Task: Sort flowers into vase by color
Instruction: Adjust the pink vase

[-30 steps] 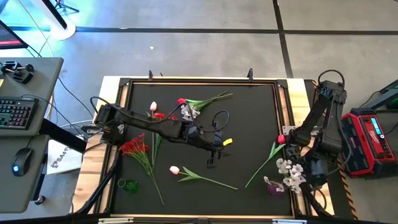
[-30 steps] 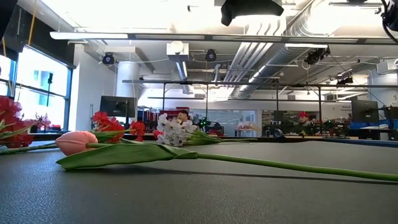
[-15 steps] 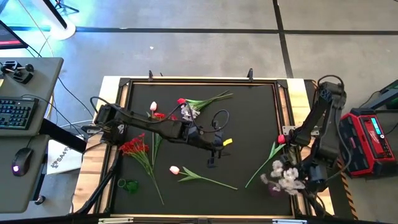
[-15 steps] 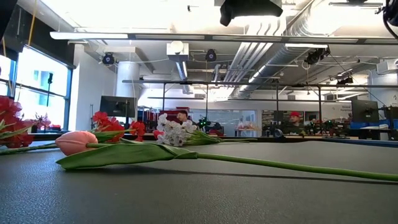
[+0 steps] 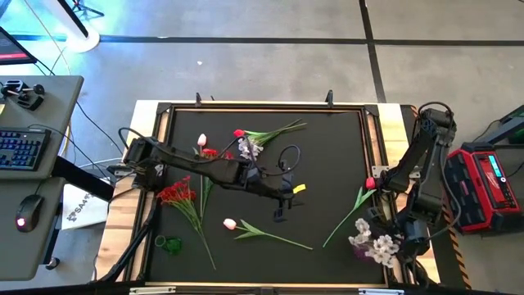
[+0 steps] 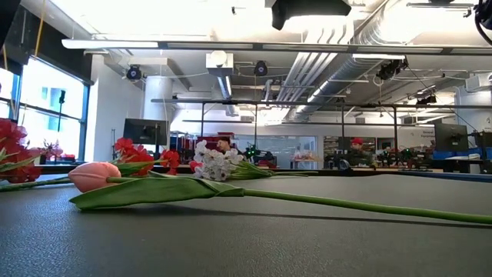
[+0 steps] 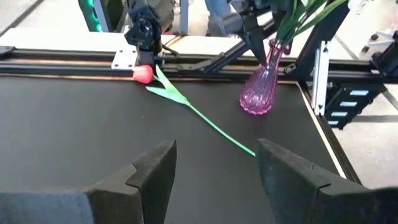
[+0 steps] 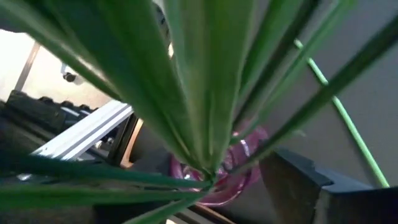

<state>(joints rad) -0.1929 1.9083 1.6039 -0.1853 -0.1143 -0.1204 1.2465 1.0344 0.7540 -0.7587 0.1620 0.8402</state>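
The black table mat (image 5: 327, 164) is being spanned from its left edge by the left arm, which is stretched low toward the middle, with the left gripper (image 5: 282, 209) hanging just above the mat near the centre; its two dark fingers (image 7: 152, 171) are being held well apart around nothing. The right arm is folded upright at the mat's right edge, and the right gripper (image 5: 391, 238) is being pointed down at the near right corner. The right gripper's fingers are being hidden by foliage, so it cannot be told whether they are clamped or released.

A bunch of small white-grey blossoms (image 5: 375, 244) is being carried just under the right gripper, its long green leaves (image 8: 205, 93) filling the right wrist view. The pink glass vase (image 7: 260, 87) is standing directly below, its mouth (image 8: 217, 180) being met by the stem ends, though most of it is covered in the high view.

A red-pink rosebud sprig (image 5: 356, 205) is lying just left of the right gripper. A pale pink tulip (image 5: 250, 231) is lying just near of the left gripper, and a red blossom cluster (image 5: 178, 195) well to its left.
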